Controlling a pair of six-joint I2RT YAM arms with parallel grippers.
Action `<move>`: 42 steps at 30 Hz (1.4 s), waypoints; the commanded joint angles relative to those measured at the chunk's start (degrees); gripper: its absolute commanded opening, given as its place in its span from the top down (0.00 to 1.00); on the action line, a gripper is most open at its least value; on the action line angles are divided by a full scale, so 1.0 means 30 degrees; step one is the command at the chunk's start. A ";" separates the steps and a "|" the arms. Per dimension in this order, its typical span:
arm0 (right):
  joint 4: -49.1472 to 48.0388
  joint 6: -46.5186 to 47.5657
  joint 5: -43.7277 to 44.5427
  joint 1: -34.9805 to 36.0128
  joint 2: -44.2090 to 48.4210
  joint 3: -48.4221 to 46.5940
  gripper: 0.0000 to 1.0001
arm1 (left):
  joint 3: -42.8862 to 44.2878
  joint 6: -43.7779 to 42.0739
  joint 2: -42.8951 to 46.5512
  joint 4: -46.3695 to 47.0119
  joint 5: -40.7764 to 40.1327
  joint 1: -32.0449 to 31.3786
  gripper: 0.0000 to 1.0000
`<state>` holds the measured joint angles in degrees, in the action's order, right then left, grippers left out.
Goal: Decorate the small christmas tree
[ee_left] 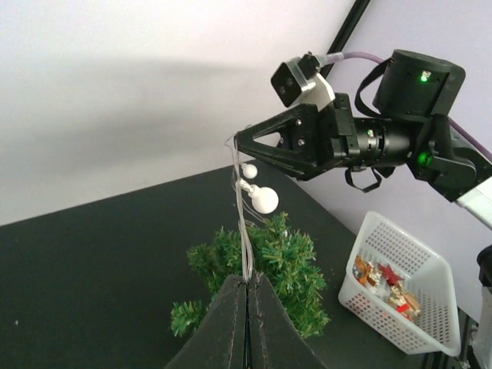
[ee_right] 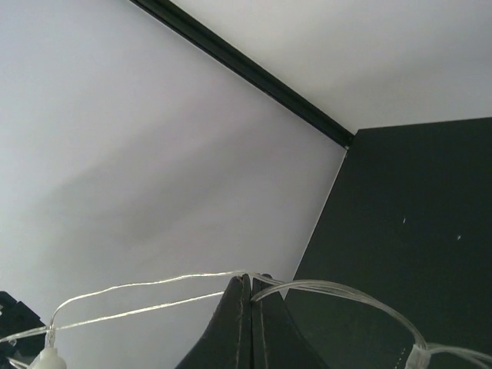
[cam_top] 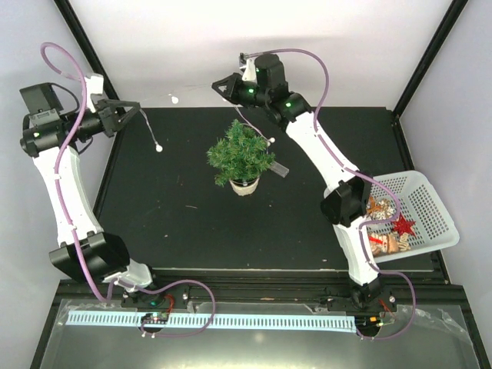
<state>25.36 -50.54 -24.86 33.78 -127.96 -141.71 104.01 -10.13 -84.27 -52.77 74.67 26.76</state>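
Left gripper (cam_top: 137,108) is fully closed, its fingers pinching a thin clear light string (ee_left: 243,231) with white bulbs; it is raised over the table's far-left corner. Right gripper (cam_top: 217,83) is likewise closed on the same string, held high behind the small christmas tree (cam_top: 241,154). The tree stands upright in its white pot (cam_top: 244,185) near the middle of the black table (cam_top: 169,207), well apart from the white basket (cam_top: 421,201) at the right edge.
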 commanded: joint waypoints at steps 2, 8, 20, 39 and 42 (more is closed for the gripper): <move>0.0305 -0.0951 0.1830 -0.0901 -0.1209 -0.0248 0.99 | -0.0241 -0.2815 0.0936 -0.2645 0.0127 0.0846 0.98; 0.0657 -0.0872 0.1022 -0.0608 -0.1617 -0.0285 0.99 | -0.1103 -0.4426 0.0939 -0.3916 0.0105 0.2014 0.99; 0.1338 -0.0318 0.0120 -0.0097 -0.1212 0.1300 0.99 | 0.0463 -1.2358 -0.0806 -1.2086 0.0675 0.5830 0.98; -0.0451 -0.0256 0.0792 -0.0883 0.0311 0.2451 0.61 | 0.0371 -1.4149 -0.1347 -1.2072 0.0393 0.5957 0.98; -0.0834 -0.0148 0.0846 -0.1126 0.1242 0.3457 0.60 | 0.0290 -1.5277 -0.0731 -1.2056 0.0049 0.5723 0.99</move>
<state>25.82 -51.72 -23.86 31.44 -129.75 -133.62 103.04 -50.28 -89.47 -87.64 74.67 44.75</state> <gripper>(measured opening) 0.392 0.017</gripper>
